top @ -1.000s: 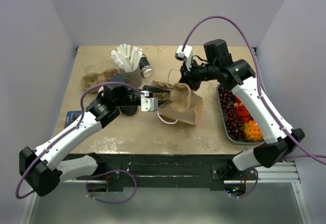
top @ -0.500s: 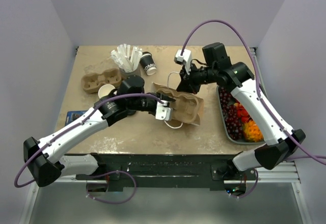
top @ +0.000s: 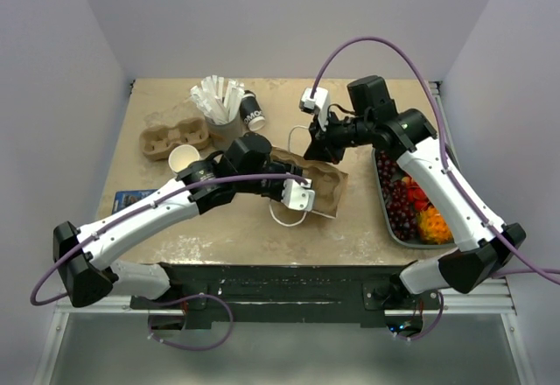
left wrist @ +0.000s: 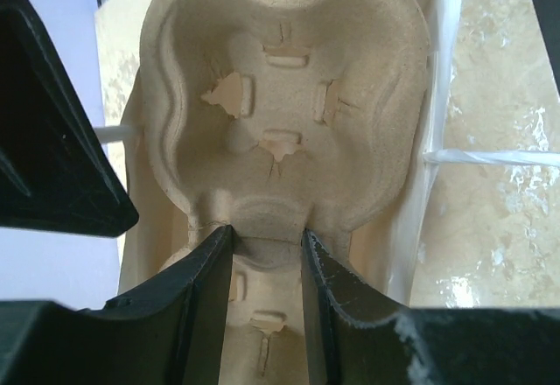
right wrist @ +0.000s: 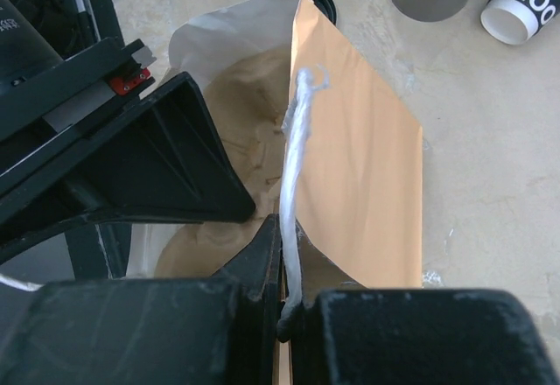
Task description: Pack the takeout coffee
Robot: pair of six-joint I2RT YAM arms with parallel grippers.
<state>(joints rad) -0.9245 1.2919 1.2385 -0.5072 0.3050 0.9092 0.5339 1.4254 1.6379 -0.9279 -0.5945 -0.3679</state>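
Inside one paper bag (right wrist: 359,166), left tool (left wrist: 267,234) clamps one pulp carrier (left wrist: 280,96); right tool (right wrist: 282,227) pinches one white handle (right wrist: 297,140).

A pulp carrier (left wrist: 280,96) lies in the open paper bag (right wrist: 359,166), near a fruit tray (top: 382,210).

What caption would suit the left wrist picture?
Left fingers grip a pulp cup carrier by its ridge inside the paper bag.

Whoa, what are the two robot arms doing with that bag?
They are packing a brown paper bag. The right gripper pinches the bag's white string handle, holding its mouth open. The left gripper grips a cardboard cup carrier by its middle ridge, partly inside the bag. A dark printed cup sits behind, outside the bag.
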